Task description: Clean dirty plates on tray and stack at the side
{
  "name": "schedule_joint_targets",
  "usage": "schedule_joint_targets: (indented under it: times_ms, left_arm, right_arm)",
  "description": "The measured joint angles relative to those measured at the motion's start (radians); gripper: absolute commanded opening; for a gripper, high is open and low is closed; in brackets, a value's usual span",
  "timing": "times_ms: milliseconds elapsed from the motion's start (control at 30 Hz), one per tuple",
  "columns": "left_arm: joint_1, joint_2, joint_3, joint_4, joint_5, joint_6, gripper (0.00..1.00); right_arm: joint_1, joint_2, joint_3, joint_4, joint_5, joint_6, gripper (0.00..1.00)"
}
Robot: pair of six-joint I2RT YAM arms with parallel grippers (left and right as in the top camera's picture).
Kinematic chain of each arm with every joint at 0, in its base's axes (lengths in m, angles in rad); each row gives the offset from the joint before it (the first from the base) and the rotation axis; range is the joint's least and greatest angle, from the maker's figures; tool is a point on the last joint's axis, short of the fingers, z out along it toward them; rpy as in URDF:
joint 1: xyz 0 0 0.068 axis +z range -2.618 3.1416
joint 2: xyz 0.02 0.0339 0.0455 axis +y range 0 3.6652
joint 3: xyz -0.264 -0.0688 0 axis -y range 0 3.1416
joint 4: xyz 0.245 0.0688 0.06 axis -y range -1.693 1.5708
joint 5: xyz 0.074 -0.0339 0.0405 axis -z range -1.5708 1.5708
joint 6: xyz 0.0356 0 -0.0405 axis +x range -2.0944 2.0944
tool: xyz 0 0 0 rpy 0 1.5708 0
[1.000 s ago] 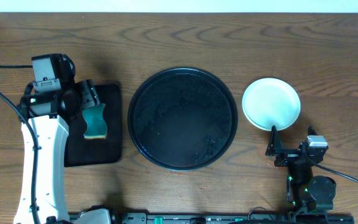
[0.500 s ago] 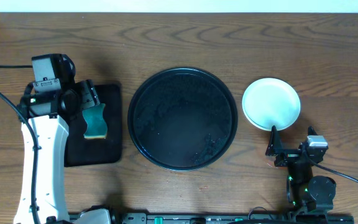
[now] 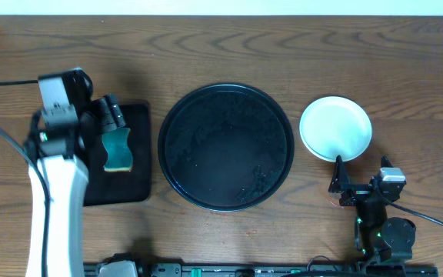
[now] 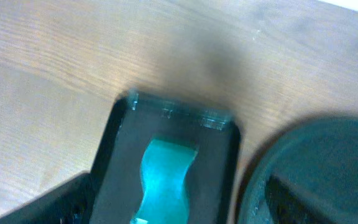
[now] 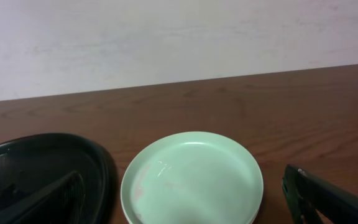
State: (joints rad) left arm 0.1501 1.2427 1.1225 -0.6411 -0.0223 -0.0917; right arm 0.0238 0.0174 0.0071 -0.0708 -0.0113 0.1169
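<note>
The large round black tray [image 3: 225,146] lies mid-table with no plates on it; its rim also shows in the right wrist view [image 5: 42,162] and the left wrist view [image 4: 316,174]. A light mint plate [image 3: 335,128] sits on the table right of the tray, with a faint reddish smear on its left side in the right wrist view [image 5: 194,177]. I cannot tell whether other plates lie under it. My right gripper [image 3: 358,178] [image 5: 185,214] is open and empty, just in front of the plate. My left gripper [image 3: 111,115] [image 4: 166,214] is open above a teal sponge [image 3: 117,150] [image 4: 165,177].
The sponge lies on a small rectangular black tray [image 3: 121,154] [image 4: 216,149] at the left, close beside the round tray. My left arm [image 3: 52,200] runs along the table's left side. Bare wood table [image 3: 229,46] stretches behind everything.
My left arm has lifted and drawn back slightly from the sponge, which stays on the small rectangular tray. The right arm, the plate and the round tray have not moved.
</note>
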Motion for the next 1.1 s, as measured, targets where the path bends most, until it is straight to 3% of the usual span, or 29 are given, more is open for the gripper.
schedule_joint_targets:
  times_ms: [167, 333, 600, 1100]
  left_arm:
    - [-0.077, -0.240, -0.233, 0.369, -0.006, 0.000, 0.88]
    - [-0.113, -0.471, -0.482, 0.568, -0.008, 0.000, 0.88]
    - [-0.126, -0.756, -0.778, 0.682, -0.007, 0.000, 0.88]
    - [-0.174, -1.135, -1.069, 0.710, -0.007, 0.061, 0.88]
  right_arm:
    - [0.000, 0.000, 0.000, 0.001, 0.000, 0.000, 0.99]
    - [0.000, 0.000, 0.000, 0.001, 0.000, 0.000, 0.99]
    - [0.000, 0.000, 0.000, 0.001, 0.000, 0.000, 0.99]
    - [0.000, 0.000, 0.000, 0.000, 0.000, 0.000, 0.99]
